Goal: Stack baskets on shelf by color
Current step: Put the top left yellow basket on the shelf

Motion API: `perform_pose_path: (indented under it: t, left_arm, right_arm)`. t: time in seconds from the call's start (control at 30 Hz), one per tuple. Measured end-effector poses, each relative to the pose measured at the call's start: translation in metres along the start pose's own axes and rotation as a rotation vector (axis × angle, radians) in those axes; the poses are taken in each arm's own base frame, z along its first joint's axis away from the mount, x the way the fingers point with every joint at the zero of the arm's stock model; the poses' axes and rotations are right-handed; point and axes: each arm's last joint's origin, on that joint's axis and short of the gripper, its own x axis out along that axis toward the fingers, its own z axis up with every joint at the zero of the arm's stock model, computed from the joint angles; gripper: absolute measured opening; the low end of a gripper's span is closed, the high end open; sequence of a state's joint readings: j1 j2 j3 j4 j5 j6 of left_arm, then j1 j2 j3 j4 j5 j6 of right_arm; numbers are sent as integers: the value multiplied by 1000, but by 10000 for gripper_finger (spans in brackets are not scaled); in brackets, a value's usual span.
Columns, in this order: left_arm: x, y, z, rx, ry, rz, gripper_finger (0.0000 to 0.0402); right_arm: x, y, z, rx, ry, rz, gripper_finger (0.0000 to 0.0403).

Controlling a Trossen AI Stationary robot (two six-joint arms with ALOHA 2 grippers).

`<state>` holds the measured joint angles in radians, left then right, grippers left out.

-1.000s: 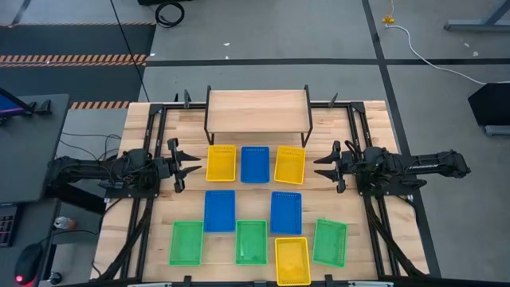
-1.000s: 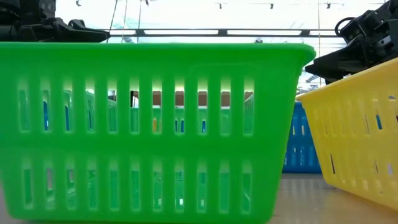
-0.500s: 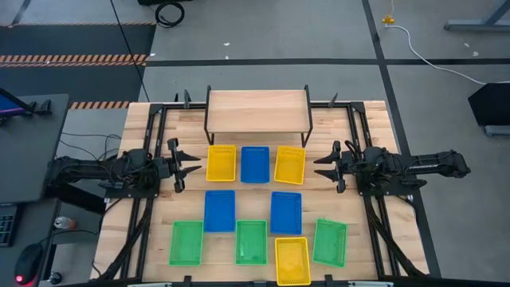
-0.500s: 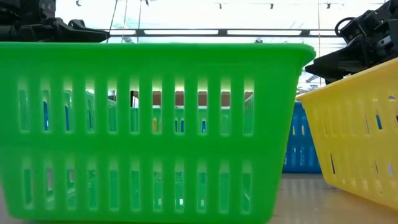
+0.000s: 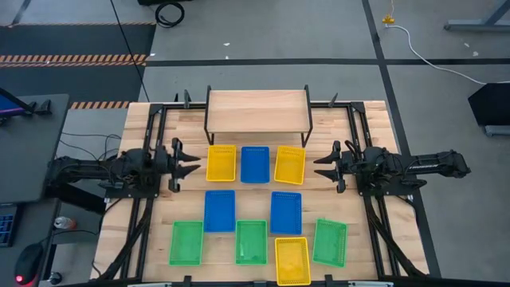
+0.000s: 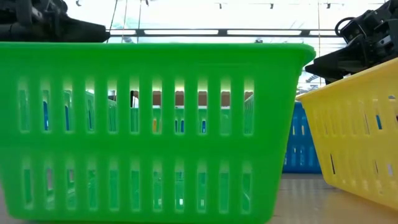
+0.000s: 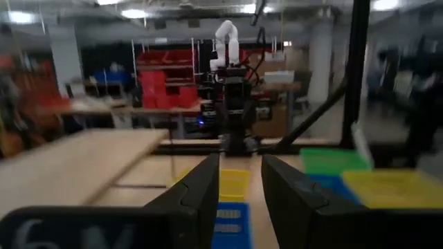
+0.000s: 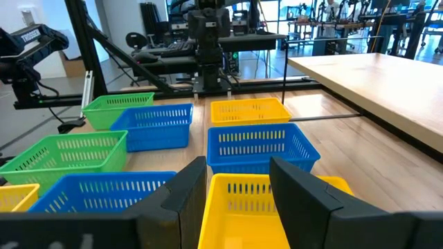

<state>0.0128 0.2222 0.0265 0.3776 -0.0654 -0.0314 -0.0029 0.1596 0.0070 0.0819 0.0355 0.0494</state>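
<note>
Slatted worktop (image 5: pixel 159 239) carries all nine baskets (image 5: pixel 221 163) ahead of the bare shelf (image 5: pixel 257 107); left end effector (image 5: pixel 188 164) and right end effector (image 5: pixel 323 169) both stand wide (nothing held), so seize one rim squarely.

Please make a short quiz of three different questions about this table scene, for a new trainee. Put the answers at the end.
1. True or false: the shelf already carries a basket on its plank top.
2. How many green baskets lie on the table in the high view? A) two B) three C) four
3. Fill in: in the row nearest the shelf, the blue basket lies between two ______ baskets.

Key
1. False. The plank top is bare.
2. B. The green baskets are three, all in the row farthest from the shelf, together with one yellow basket.
3. Yellow. The left tool and the right tool are both open, one at each end of that row, holding nothing.
</note>
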Motion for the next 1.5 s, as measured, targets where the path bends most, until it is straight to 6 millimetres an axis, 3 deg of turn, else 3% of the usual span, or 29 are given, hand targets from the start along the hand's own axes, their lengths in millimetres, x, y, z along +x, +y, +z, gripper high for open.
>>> perform_pose_path:
  t: [0.23,0.37,0.43,0.57,0.63,0.8,1.0,1.17,1.5]
  left_arm:
    - [0,-1,3,-101,-27,-19,117]
    - [6,-1,0,-84,237,55,131]
    - [14,-3,9,-69,341,86,145]
    - [42,-9,34,-18,486,80,176]
    - [57,-11,37,18,619,96,187]
    - [101,-17,29,31,893,113,207]
    - [144,-23,7,73,1228,89,220]
    - [170,-28,-5,52,1371,21,218]
    - [168,-25,-32,121,1558,40,215]
  right_arm:
    - [0,0,4,2,-46,2,165]
    - [0,0,6,2,-59,3,165]
    - [0,0,6,2,-60,2,165]
    - [0,0,9,-4,-93,-12,165]
    - [-1,-1,13,-52,-135,-44,165]
    - [-2,-3,17,-201,-171,-137,165]
    - [-2,-5,17,-204,-160,-202,165]
    - [-1,-5,13,-186,-127,-198,165]
    - [0,-5,11,-78,-109,-187,165]
